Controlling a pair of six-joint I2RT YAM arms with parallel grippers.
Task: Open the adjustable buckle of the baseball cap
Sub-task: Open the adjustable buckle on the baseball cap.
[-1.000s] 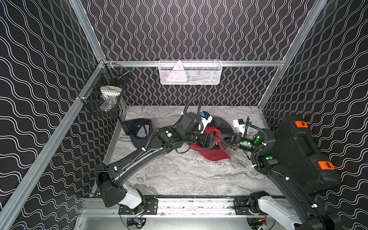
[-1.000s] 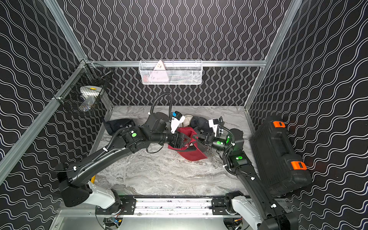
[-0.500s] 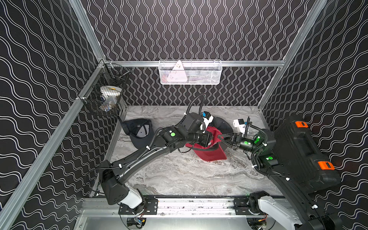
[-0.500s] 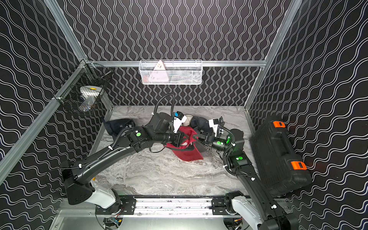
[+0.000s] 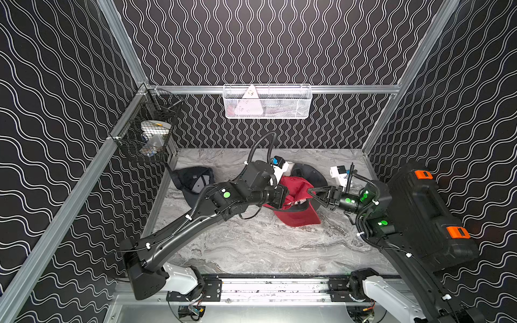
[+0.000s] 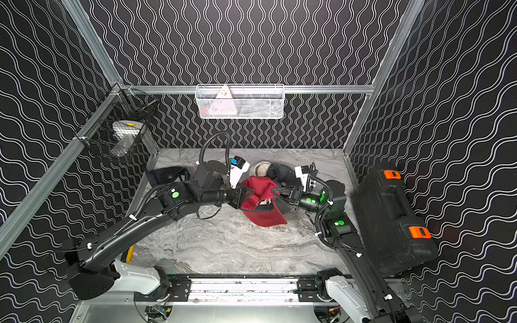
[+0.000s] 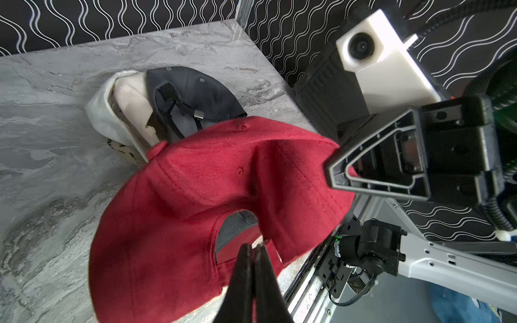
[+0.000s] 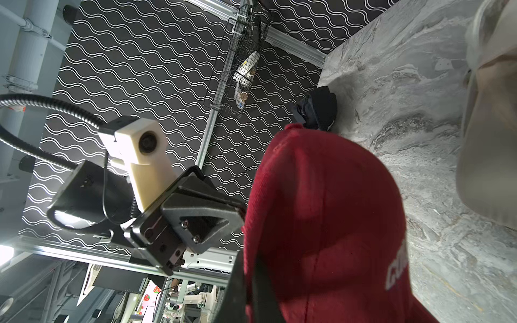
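The red baseball cap point(image 5: 298, 195) point(image 6: 263, 204) hangs above the marble table, held from both sides. My left gripper point(image 7: 253, 247) is shut on the red strap at the cap's rear opening point(image 7: 237, 237). It comes in from the left in both top views point(image 5: 286, 195) point(image 6: 247, 195). My right gripper point(image 8: 246, 263) is shut on the cap's rim fabric point(image 8: 321, 223) and comes in from the right point(image 5: 309, 191) point(image 6: 272, 191). The brim point(image 5: 299, 219) points down toward the front. The adjustable buckle is hidden by the fingers and the folds of cloth.
A dark cap point(image 5: 193, 181) lies at the back left. Another dark cap point(image 7: 195, 92) and a cream cap point(image 7: 123, 109) lie behind the red one. A black case point(image 5: 428, 212) stands on the right. A white basket point(image 5: 267, 102) and a black basket point(image 5: 151, 134) hang on the walls.
My left gripper was open beside the cap and has shut on the rear strap. The right gripper kept its hold, and the cap shifted slightly between the two.
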